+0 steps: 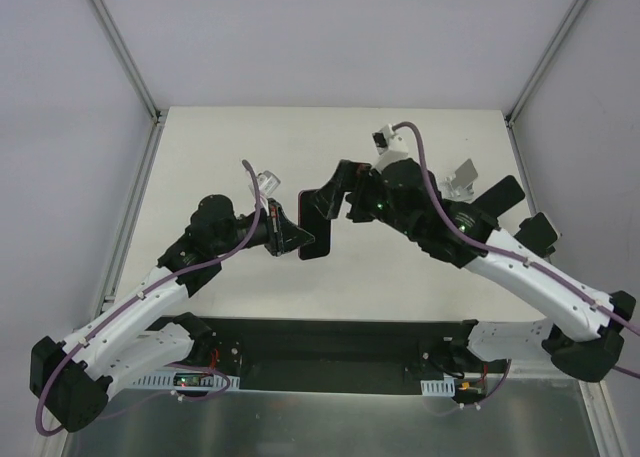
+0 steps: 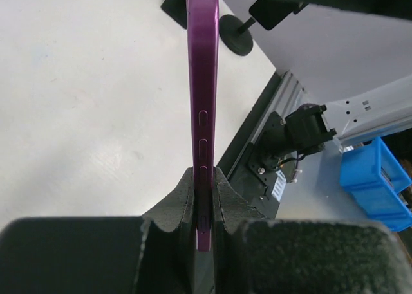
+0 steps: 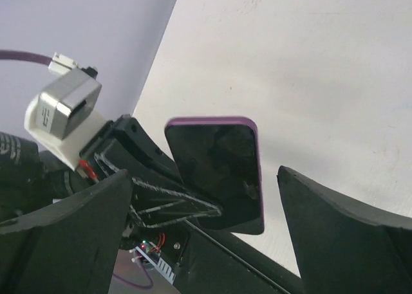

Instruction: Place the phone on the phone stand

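- Top view: the left pincer (image 1: 285, 227) is clamped on the phone (image 1: 316, 235) and holds it near the middle of the table (image 1: 300, 147). The right pincer (image 1: 335, 187) reaches in from the other side, close to the phone's upper end. The phone stand (image 1: 500, 195) is on the right side of the table, beside the right arm and well apart from the phone. Nothing rests on its tilted plate.
- Left wrist view: the phone (image 2: 203, 114) is seen edge-on, with its purple side rail and buttons showing. Its lower end is squeezed between the two dark fingers (image 2: 183, 197) of the left pincer. The phone stand (image 2: 273, 11) appears far off at the top, with its foot on the table and its plate bare.
- Right wrist view: the phone (image 3: 219, 172) faces the camera as a dark screen with a purple rim, and the left pincer grips it from the left side. The right pincer's two fingers (image 3: 347, 229) are spread wide on either side of the phone and touch neither edge, so this pincer is open and empty.
- Progress, as a judgement: picking up the phone looks done, and the arms seem poised for a handover to the right pincer. That pincer has not yet gripped the phone. Carrying the phone across and setting it on the stand's plate are both left to do.
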Controlling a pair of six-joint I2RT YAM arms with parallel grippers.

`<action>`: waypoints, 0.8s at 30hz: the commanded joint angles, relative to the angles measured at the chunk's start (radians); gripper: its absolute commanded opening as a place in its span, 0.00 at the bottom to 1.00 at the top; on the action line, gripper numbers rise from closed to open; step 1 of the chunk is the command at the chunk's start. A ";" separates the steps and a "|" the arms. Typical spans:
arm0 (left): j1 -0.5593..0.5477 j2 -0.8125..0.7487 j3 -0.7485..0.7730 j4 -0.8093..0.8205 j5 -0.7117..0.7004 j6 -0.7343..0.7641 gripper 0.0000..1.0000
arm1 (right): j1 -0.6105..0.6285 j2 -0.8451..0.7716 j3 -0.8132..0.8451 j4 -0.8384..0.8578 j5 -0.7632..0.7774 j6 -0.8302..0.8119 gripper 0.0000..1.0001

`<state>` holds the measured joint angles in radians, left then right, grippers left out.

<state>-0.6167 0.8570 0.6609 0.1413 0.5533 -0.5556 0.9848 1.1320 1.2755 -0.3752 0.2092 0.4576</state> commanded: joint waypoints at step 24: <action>-0.012 -0.047 0.029 -0.032 -0.013 0.112 0.00 | 0.089 0.324 0.229 -0.175 0.084 -0.014 0.93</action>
<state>-0.6167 0.8345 0.6594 0.0391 0.5156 -0.4686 1.0649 1.4639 1.4906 -0.5625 0.2684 0.4393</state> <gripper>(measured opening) 0.055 0.988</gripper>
